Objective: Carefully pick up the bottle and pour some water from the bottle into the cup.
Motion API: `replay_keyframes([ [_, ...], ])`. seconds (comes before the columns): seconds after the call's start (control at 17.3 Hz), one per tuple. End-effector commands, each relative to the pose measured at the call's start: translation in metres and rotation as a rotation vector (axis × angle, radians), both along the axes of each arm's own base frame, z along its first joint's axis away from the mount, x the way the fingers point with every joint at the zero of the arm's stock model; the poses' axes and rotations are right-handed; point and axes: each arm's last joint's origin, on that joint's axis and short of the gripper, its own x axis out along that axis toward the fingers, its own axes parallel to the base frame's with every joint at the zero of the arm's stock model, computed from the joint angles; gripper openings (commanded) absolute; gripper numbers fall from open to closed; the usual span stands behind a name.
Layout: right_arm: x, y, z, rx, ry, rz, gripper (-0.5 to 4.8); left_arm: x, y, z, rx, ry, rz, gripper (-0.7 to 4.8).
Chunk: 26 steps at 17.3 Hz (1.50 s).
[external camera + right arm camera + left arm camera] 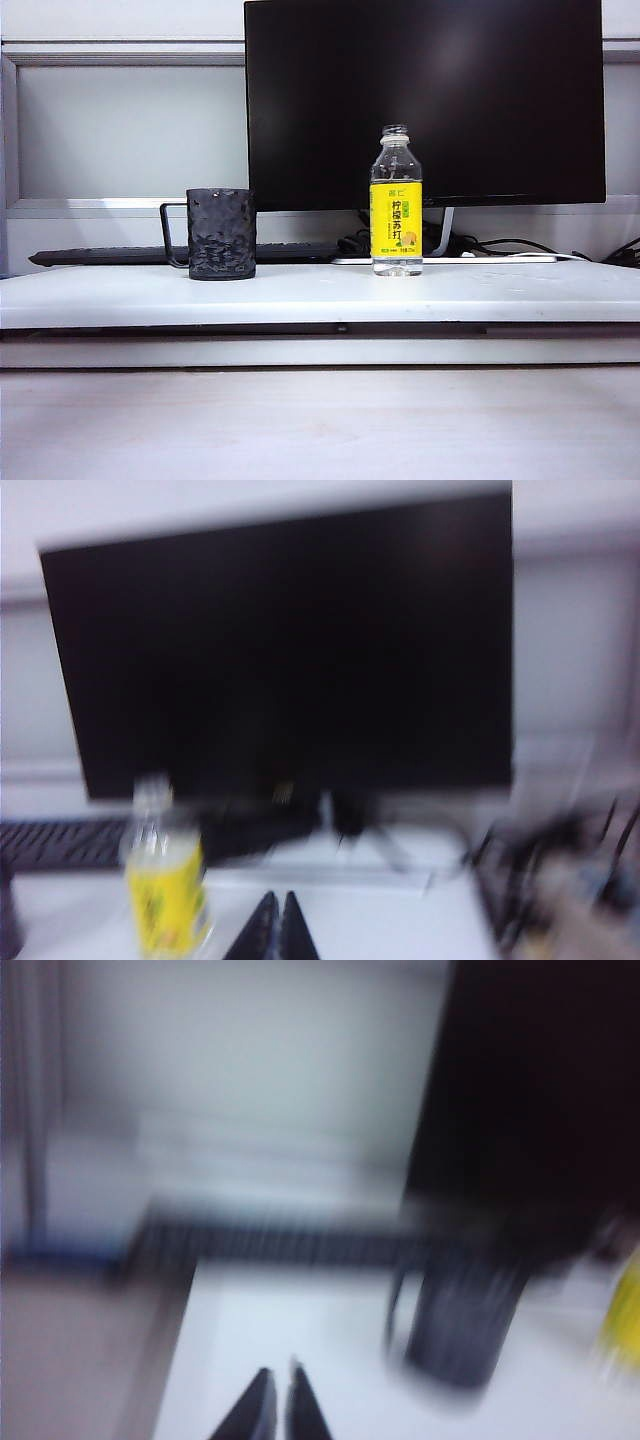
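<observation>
Yellow-labelled bottle (396,202) at centre, cup (221,233) left of it; we see, though blurred, left gripper (277,1378) and right gripper (276,905) closed, empty.

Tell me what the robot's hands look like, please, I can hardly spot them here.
Little shows. In each wrist view only two dark, slim fingers appear, tapering to points side by side: the left hand and the right hand. Both pictures are blurred, so no markings or cables on them can be made out. The exterior view shows no arm at all.
</observation>
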Motion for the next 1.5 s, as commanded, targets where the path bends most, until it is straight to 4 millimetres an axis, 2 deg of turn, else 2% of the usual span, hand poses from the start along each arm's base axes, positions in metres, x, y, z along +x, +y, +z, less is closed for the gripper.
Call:
replay_keyframes([
  [0.06,-0.006,0.0,0.046,-0.101,-0.079,-0.033,-0.05,-0.015,0.0,0.037,0.002,-0.073,-0.009,1.2],
  [0.12,-0.002,0.0,0.058,-0.1,-0.078,-0.032,-0.05,-0.018,0.0,0.043,0.002,-0.089,-0.009,1.3],
  [0.23,0.018,0.002,0.09,-0.116,-0.049,0.015,-0.04,-0.018,0.0,0.056,0.003,-0.096,-0.018,1.38],
  [0.29,0.031,0.005,0.102,-0.133,-0.026,0.074,0.07,-0.016,-0.001,0.061,0.011,-0.087,-0.048,2.21],
  [0.35,0.052,0.008,0.115,-0.157,0.012,0.17,1.45,-0.009,-0.003,0.071,0.024,-0.087,-0.099,3.87],
  [0.4,0.071,0.011,0.123,-0.171,0.031,0.242,3.16,0.001,-0.005,0.082,0.039,-0.093,-0.159,4.79],
  [0.52,0.102,0.015,0.128,-0.192,-0.001,0.313,4.08,0.02,-0.007,0.095,0.043,-0.053,-0.224,4.79],
  [0.64,0.122,0.02,0.124,-0.194,-0.017,0.334,4.79,0.041,-0.01,0.102,0.02,0.012,-0.319,4.79],
  [0.81,0.164,0.037,0.096,-0.185,0.121,0.409,4.79,0.08,-0.024,0.096,0.01,0.122,-0.426,4.79],
  [1.04,0.208,0.056,0.054,-0.181,0.259,0.454,4.79,0.114,-0.061,0.07,0.016,0.235,-0.585,4.79],
  [1.21,0.234,0.074,0.02,-0.186,0.329,0.517,4.79,0.126,-0.081,0.055,0.028,0.279,-0.637,4.79],
  [1.33,0.243,0.08,0.006,-0.19,0.35,0.582,4.79,0.128,-0.084,0.052,0.029,0.285,-0.613,4.79],
  [1.5,0.255,0.088,-0.01,-0.193,0.34,0.585,4.79,0.128,-0.084,0.052,0.029,0.285,-0.609,4.79],
])
